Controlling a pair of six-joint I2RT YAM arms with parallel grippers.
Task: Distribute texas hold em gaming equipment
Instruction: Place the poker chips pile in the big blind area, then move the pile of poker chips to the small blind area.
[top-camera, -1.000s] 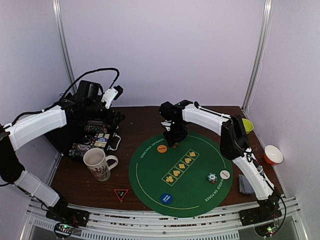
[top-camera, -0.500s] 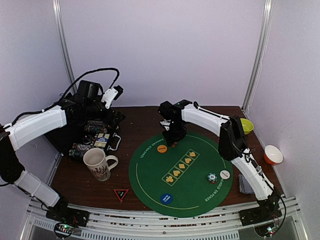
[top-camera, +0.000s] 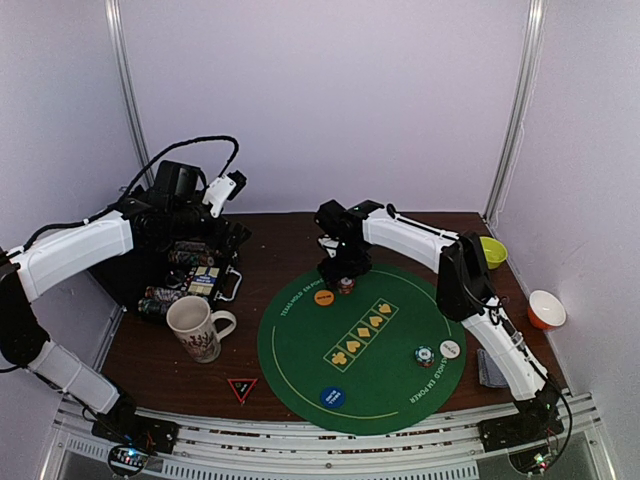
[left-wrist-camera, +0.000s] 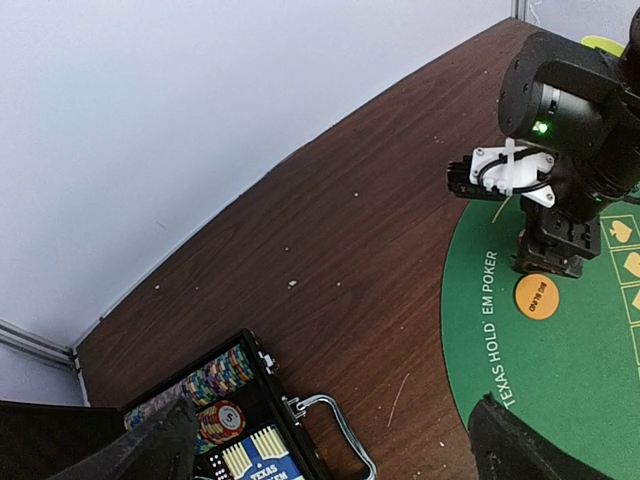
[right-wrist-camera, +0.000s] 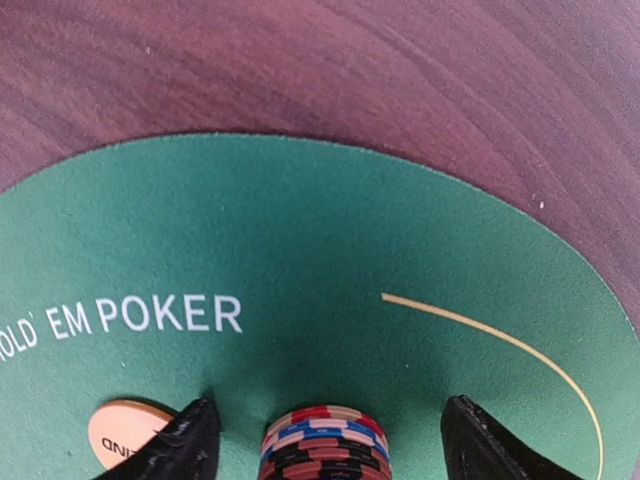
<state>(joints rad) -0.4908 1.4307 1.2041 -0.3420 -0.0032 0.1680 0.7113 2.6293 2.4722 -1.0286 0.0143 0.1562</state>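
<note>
Where the thing sits: the red, blue and black chip stack (right-wrist-camera: 325, 432) stands upright on the far part of the green mat (top-camera: 300, 350), just beside the orange button (top-camera: 324, 297) and apart from it.
Right end effector (top-camera: 342, 274): spread over the stack, one finger on each side with green showing in both gaps (so it grips nothing).
Left end effector (left-wrist-camera: 330, 430): wide apart and empty, hanging over the open case (left-wrist-camera: 225, 400) at the left of the worktop (top-camera: 280, 240).
Other pieces: a teal-white stack (top-camera: 425, 355) on the mat's near right; cards (top-camera: 492, 368) off the mat at the right edge.
Stiffness: each chip looks rigid, but the column is probably loose discs and not one block.
Weight: likely light, though denser than the cards.
Slip: smooth faces should slide on each other, so a tilt or a sideways knock could shear the pile.
Where to hold: across the rim at mid-height, pads spanning as many chips as they can, squeezed level.
Fragility: low for the chips; the real risk is a scattered stack.
Cards, by contrast: thin, flexible and flat on the wood, best taken at an edge.
</note>
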